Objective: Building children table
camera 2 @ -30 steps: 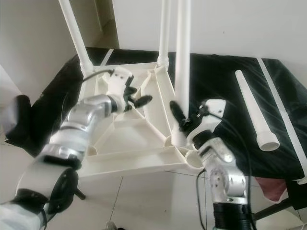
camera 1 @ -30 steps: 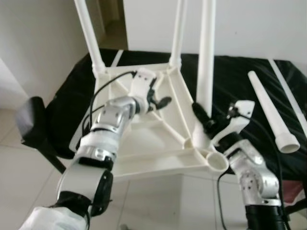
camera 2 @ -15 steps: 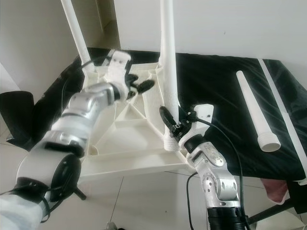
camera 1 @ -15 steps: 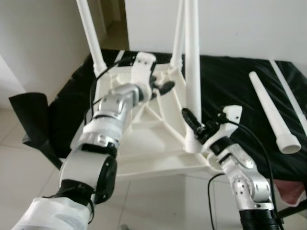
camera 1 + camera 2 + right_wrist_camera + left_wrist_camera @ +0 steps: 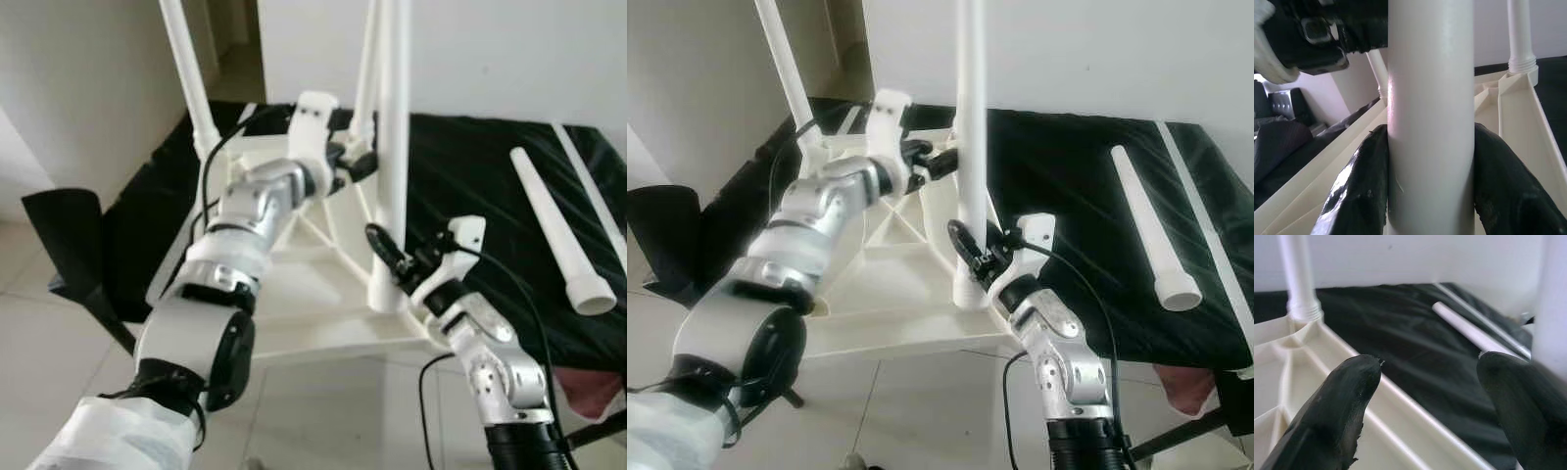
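Upside-down white plastic children's table top (image 5: 294, 294) lies on a black-covered desk (image 5: 470, 176), ribbed underside up. Two white plastic legs (image 5: 186, 69) already stand in its far corners. Right gripper (image 5: 972, 257) is clenched on a third white tapered leg (image 5: 392, 147), holding it upright with its lower end at the near right corner socket of the table top. Left gripper (image 5: 355, 164) is released, fingers (image 5: 1337, 406) spread, up at the held leg's shaft, just beside it. A fourth loose white leg (image 5: 554, 230) lies on the desk, well right of the table top. Step in hand: seating leg three. Next probably: press or twist it down into the socket, left gripper steadying the shaft.
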Controlling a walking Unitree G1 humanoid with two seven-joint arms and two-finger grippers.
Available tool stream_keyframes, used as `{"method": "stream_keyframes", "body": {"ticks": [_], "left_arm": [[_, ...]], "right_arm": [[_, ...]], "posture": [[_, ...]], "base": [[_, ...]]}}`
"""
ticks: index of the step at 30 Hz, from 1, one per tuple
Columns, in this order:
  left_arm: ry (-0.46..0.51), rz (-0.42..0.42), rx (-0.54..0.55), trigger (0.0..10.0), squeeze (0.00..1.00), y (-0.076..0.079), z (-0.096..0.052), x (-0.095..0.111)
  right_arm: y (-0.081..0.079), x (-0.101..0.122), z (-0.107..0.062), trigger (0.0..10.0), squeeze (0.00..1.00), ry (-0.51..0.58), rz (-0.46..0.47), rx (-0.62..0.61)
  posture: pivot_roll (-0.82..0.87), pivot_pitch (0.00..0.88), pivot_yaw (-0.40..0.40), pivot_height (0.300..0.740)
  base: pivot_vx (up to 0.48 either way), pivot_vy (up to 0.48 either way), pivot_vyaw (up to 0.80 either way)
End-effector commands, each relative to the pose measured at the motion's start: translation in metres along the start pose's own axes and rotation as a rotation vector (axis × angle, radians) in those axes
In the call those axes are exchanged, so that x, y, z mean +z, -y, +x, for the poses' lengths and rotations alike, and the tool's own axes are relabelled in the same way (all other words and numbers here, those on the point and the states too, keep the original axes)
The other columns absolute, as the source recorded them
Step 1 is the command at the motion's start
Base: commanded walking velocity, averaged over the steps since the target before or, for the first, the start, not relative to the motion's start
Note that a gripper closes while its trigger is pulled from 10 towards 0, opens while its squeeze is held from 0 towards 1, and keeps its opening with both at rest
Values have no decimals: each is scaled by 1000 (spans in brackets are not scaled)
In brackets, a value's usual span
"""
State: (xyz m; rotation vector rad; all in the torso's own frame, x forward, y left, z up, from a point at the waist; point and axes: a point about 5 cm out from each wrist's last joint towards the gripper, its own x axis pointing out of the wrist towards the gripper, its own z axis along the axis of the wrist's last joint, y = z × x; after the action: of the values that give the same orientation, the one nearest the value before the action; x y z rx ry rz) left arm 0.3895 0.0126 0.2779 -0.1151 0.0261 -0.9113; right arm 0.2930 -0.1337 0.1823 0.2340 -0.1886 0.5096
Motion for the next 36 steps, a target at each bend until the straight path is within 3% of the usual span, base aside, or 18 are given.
{"method": "stream_keyframes", "body": {"ticks": [1,10,14,16,20,25,31,36], "left_arm": [[31,3,-136,10000,0,20,8,11],[67,3,-167,10000,0,32,13,20],[68,14,-152,10000,0,29,12,20],[65,41,-107,10000,0,20,9,20],[81,29,-32,10000,0,-2,-5,21],[69,27,-1,10000,0,-20,-22,11],[40,15,4,10000,0,-30,-37,-6],[24,52,-60,10000,0,-25,-46,-16]], "right_arm": [[-3,-7,5,10000,0,-34,13,8],[-6,-5,14,10000,0,-19,9,8],[-7,-3,15,10000,0,0,18,13],[-6,1,12,10000,0,14,-1,9],[1,10,0,10000,0,54,-33,-29],[9,14,-10,10000,0,87,-49,-110],[14,15,-14,10000,0,113,-22,-168],[17,19,-13,10000,0,137,-65,-199]], "posture": [[-4,0,31,740],[-3,0,31,740],[-4,0,31,740],[-2,0,31,740],[-7,0,36,740],[-11,0,44,740],[-6,0,46,740],[2,0,41,740]], "base": [[0,0,0],[0,0,0],[0,0,0],[0,0,0],[0,0,0],[0,0,0],[0,0,0],[0,0,0]]}}
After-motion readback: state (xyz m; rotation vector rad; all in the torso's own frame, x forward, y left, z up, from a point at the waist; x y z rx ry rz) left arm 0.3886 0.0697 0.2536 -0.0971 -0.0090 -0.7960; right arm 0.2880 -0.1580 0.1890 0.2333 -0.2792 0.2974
